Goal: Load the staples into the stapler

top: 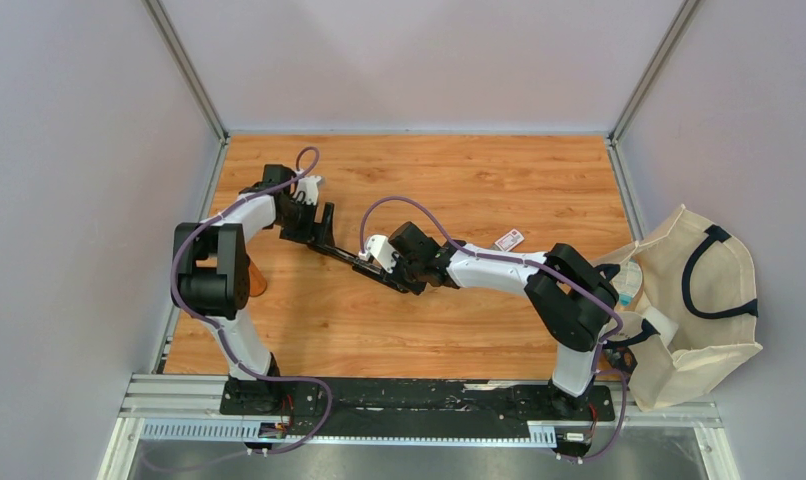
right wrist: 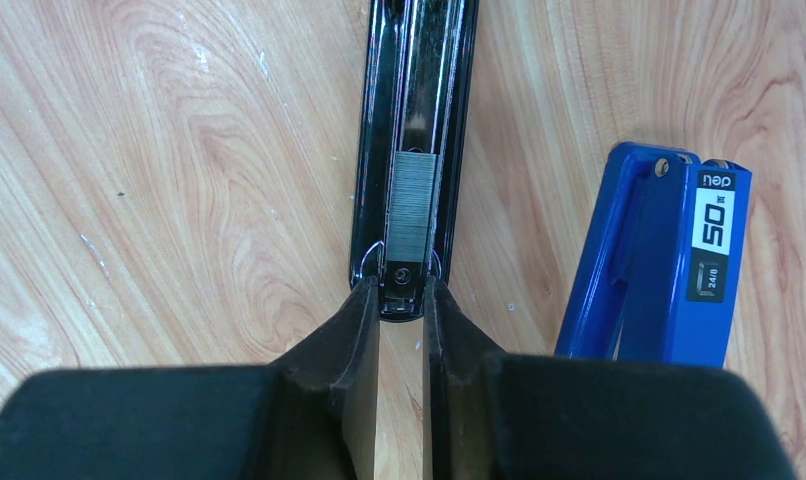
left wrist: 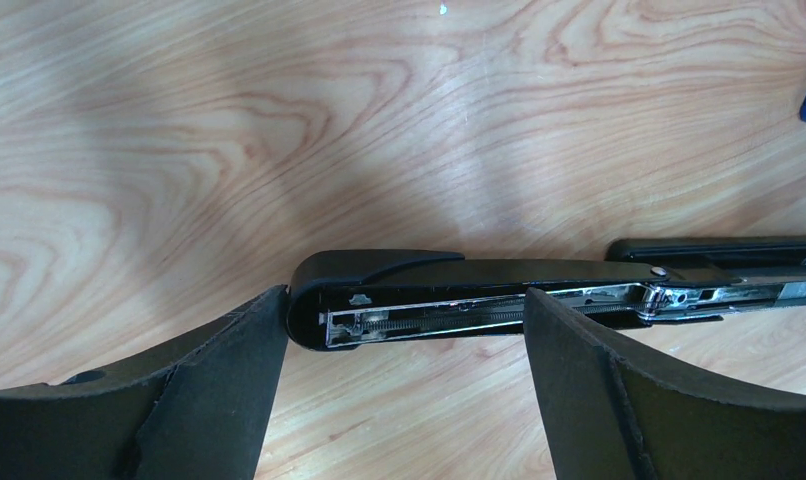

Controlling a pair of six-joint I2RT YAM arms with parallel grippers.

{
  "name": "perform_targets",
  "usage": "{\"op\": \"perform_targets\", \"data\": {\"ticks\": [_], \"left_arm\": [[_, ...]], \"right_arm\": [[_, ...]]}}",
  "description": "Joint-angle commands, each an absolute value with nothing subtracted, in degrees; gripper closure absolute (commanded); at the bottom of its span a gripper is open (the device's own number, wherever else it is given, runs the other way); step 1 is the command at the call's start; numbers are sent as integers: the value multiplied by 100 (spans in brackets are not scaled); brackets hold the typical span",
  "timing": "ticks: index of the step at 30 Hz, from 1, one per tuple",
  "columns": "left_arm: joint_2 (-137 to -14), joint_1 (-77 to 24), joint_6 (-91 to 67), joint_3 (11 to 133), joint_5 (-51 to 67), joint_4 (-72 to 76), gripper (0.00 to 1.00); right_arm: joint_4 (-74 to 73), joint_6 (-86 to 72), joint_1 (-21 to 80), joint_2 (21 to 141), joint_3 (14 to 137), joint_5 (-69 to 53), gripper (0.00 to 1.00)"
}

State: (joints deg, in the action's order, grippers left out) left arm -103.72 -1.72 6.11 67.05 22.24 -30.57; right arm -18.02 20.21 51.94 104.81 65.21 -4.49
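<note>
One staples strip (right wrist: 412, 200) lies in the open stapler (right wrist: 419, 90) on the tabletop (right wrist: 179, 150).
The right fingers (right wrist: 354, 340) are narrow, closed on the channel end; the left fingers (left wrist: 579, 380) stand wide around the lid (left wrist: 399, 265). Closing remains, it seems.

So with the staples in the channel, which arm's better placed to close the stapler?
Probably left: the left gripper, open, straddles the stapler's cover; the right gripper sits closed on the magazine's end.

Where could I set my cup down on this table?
Bare wood runs along the far edge of the table, and nearer, just before the black mounting rail. The middle is crowded: black stapler, left gripper, right gripper, staple box.
</note>
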Motion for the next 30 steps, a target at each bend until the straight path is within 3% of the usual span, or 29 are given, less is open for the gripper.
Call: {"op": "perform_targets", "data": {"ticks": [1, 30], "left_arm": [[-10415, -272, 685, 6943, 2531, -3094, 7], [-9281, -299, 88, 6372, 5158, -1917, 7]], "right_arm": [[-2162, 2136, 5291, 10802, 6460, -519, 94], [-2145, 2206, 5300, 10881, 6460, -413, 97]]}}
